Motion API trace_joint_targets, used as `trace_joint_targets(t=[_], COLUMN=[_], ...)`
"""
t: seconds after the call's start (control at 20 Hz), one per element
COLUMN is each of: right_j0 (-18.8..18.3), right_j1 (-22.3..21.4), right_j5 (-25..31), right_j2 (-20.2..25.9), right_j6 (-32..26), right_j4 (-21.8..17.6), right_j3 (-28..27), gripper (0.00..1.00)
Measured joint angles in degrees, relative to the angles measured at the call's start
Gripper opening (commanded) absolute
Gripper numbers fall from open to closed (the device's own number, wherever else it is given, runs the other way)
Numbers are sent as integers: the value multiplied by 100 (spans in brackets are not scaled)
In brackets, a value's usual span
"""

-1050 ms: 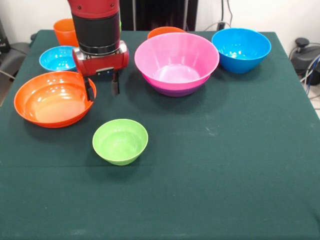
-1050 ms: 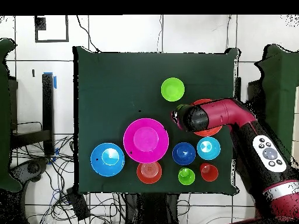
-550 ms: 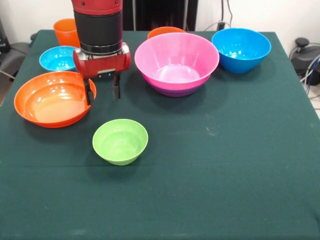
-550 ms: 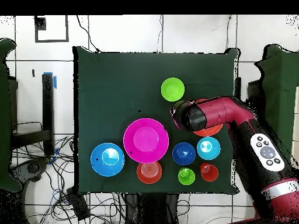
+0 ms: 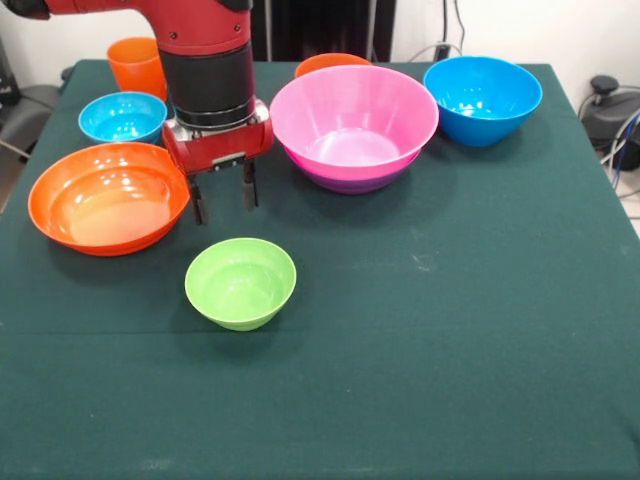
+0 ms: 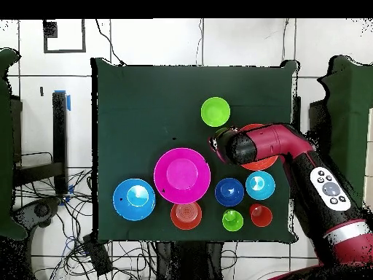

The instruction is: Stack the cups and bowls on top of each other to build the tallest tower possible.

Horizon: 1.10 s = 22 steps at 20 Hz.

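One moment ago the gripper [image 5: 222,196] was hanging at the rim of the wide orange bowl [image 5: 108,196], and now, fingers spread and empty, it is moving toward the small green bowl [image 5: 240,282] near the tabletop's middle, probably the next piece.

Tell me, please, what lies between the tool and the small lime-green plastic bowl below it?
Nothing: in the front view only bare green cloth separates the open tool from the small lime-green plastic bowl. The overhead view shows the tool close beside that bowl.
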Motion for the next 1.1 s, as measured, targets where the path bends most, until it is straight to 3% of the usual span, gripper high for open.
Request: trace_joint_targets(t=[0.4, 0.8, 1.1], right_j0=[-35, -36, -36], right_j1=[100, 97, 31], right_j5=[125, 886, 1028], right_j2=[4, -19, -28], right_j6=[-225, -225, -225], right_j4=[181, 611, 675], right_j3=[-28, -164, -164], gripper=[100, 100, 100])
